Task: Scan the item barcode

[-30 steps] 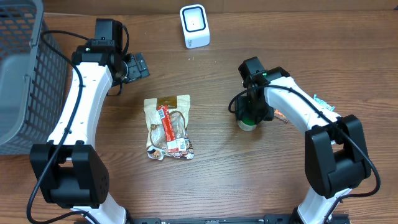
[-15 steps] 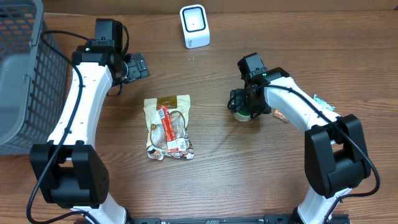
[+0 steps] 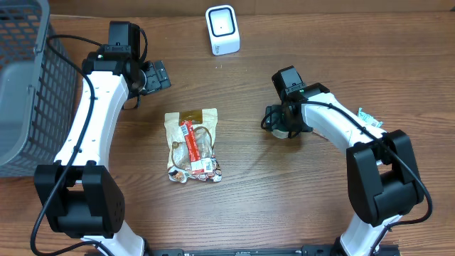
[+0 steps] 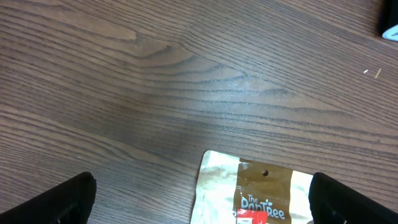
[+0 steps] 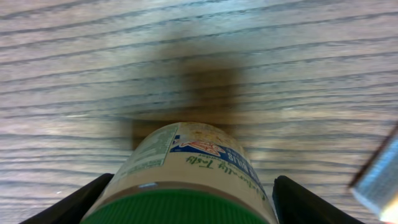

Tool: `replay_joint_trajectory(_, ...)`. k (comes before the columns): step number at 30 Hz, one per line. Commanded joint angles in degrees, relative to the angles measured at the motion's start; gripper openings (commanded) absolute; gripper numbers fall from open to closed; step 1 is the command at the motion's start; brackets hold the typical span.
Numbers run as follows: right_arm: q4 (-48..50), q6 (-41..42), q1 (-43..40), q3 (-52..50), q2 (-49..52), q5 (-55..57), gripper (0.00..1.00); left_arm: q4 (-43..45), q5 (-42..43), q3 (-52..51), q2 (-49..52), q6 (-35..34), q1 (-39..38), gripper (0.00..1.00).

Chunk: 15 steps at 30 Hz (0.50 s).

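A tan jar with a green lid [image 5: 186, 162] fills the space between my right gripper's [image 5: 189, 208] fingers, and both dark fingers press its sides. From overhead, the right gripper [image 3: 284, 128] covers the jar [image 3: 283, 132] right of the table's middle. The white barcode scanner [image 3: 222, 30] stands at the back centre. A snack pouch [image 3: 192, 146] lies flat mid-table, and its top edge shows in the left wrist view [image 4: 261, 193]. My left gripper [image 3: 158, 75] hovers open behind the pouch, with nothing between its fingers [image 4: 62, 199].
A grey mesh basket [image 3: 21, 85] sits at the far left edge. Small packets [image 3: 370, 117] lie beside the right arm, and one silvery edge [image 5: 379, 174] shows right of the jar.
The jar under the right gripper has shifted slightly toward the back, and its green lid no longer shows from overhead. The left arm has stayed still.
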Motion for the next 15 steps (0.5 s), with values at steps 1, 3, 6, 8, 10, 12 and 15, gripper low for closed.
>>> replay_joint_trajectory(1, -0.87, -0.22, 0.02, 0.9, 0.04, 3.13, 0.8, 0.11, 0.26, 1.16, -0.96, -0.42, -0.17, 1.0)
replay_joint_trajectory(3, -2.05, -0.22, 0.02, 1.81, 0.04, 3.15, 0.8, 0.11, 0.26, 1.16, -0.96, -0.39, -0.17, 1.0)
replay_joint_trajectory(6, -3.41, -0.24, 0.02, 2.78, 0.04, 3.15, 0.81, 0.11, 0.26, 1.16, -0.96, -0.39, -0.17, 1.0)
replay_joint_trajectory(8, -3.45, -0.24, 0.02, 2.78, 0.04, 3.15, 0.85, 0.11, 0.26, 1.16, -0.96, -0.39, -0.17, 1.0)
replay_joint_trajectory(10, -3.17, -0.48, 0.0, 2.75, 0.04, 3.17, 0.86, 0.11, 0.26, 1.16, -0.96, -0.42, -0.17, 1.0)
replay_joint_trajectory(12, -2.64, -1.73, 0.0, 2.78, 0.04, 3.17, 0.88, 0.11, 0.26, 1.16, -0.96, -0.42, -0.17, 1.0)
replay_joint_trajectory(15, -2.36, -1.73, 0.0, 2.75, 0.07, 3.15, 1.0, 0.11, 0.26, 1.16, -0.96, -0.42, -0.17, 1.0)
